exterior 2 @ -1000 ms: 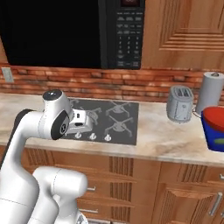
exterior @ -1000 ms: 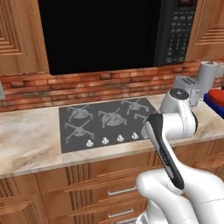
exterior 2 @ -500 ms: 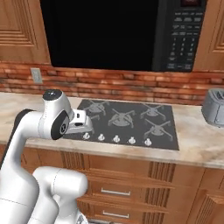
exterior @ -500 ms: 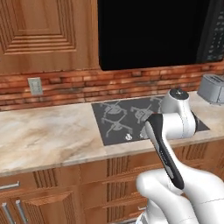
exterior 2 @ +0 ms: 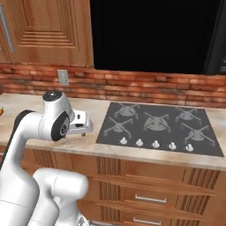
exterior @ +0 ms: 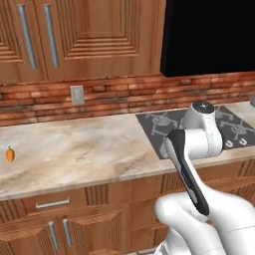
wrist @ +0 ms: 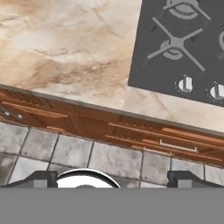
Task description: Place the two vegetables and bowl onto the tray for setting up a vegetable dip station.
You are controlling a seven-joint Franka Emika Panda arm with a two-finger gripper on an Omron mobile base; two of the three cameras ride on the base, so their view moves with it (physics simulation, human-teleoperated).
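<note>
Pincer (wrist: 112, 177) is hanging empty, jaws wide apart, over the tabletop (exterior: 74, 149) edge beside the stovetop (exterior 2: 154, 128). Carrot (exterior: 10, 154) is sitting far left of the stovetop; likely approaching, reach next.

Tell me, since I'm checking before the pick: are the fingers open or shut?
Open. In the hand view the two fingers stand far apart at the bottom, nothing between them, above floor tiles and counter.

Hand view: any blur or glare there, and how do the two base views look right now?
Hand view: sharp and evenly lit, marble counter and stovetop crisp, no glare. Left base view: flat render light, the carrot tiny but clear at the left edge. Right base view: the black microwave front is featureless dark, with no reflections.
</note>
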